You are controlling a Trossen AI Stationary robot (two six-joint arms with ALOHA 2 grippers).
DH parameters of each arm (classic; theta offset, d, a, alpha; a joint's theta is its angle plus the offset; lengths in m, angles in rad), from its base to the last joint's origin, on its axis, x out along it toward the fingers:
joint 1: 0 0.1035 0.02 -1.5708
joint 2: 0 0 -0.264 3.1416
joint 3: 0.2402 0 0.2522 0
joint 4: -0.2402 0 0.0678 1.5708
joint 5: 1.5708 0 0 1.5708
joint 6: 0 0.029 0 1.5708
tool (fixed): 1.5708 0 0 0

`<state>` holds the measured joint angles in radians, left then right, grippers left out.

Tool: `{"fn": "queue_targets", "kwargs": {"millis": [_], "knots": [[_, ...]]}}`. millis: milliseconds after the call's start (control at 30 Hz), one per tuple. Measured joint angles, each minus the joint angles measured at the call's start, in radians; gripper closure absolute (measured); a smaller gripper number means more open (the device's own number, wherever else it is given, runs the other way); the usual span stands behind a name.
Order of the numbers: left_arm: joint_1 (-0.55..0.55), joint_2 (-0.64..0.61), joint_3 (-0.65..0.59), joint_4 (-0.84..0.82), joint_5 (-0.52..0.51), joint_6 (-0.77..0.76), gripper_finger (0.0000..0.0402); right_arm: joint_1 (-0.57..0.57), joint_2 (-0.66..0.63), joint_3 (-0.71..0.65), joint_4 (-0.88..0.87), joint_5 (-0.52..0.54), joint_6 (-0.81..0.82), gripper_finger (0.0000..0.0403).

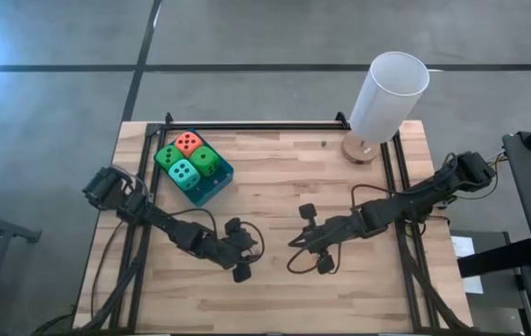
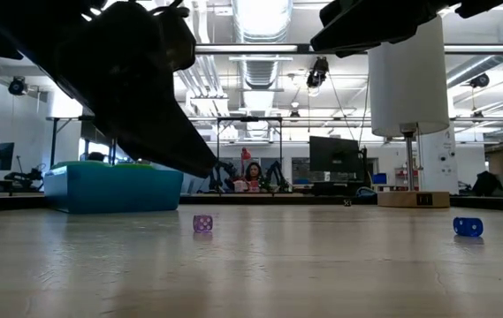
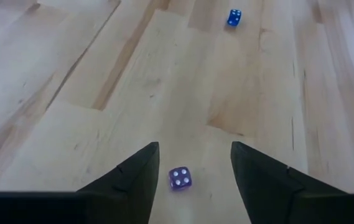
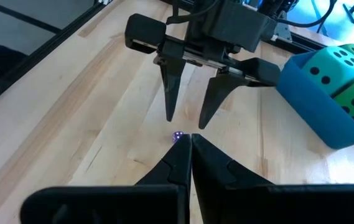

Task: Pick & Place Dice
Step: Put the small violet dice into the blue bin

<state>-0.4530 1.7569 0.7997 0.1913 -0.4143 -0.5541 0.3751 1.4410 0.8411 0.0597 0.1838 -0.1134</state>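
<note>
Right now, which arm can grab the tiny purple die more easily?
The left. The left gripper has its jaws open, one on either side of the purple die. The right gripper faces it too, but its jaws are shut.

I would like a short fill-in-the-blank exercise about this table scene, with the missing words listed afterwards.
1. The small purple translucent die lies on the wooden table between the open fingers of the ____ gripper.
2. The small blue die lies ____ from both grippers.
3. The four large soft dice sit inside the ____ plastic tray.
4. The right gripper's fingers are ____.

Missing words: left; apart; blue; shut
</note>
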Motion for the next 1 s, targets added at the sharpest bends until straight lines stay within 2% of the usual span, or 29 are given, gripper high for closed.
{"fn": "queue_targets", "kwargs": {"millis": [233,633,1000], "knots": [[-0.007,0.007,-0.001,-0.001,0.026,-0.002,0.0185,0.000,0.000,0.000,0.000,0.000,0.001,0.0394],[-0.003,0.112,0.000,-0.002,0.017,-0.023,0.0173,0.000,0.000,0.000,-0.001,0.000,-0.001,0.0394],[-0.002,0.113,0.000,0.032,0.010,-0.023,0.0163,0.000,0.000,0.000,-0.001,0.000,0.001,0.0394]]}}
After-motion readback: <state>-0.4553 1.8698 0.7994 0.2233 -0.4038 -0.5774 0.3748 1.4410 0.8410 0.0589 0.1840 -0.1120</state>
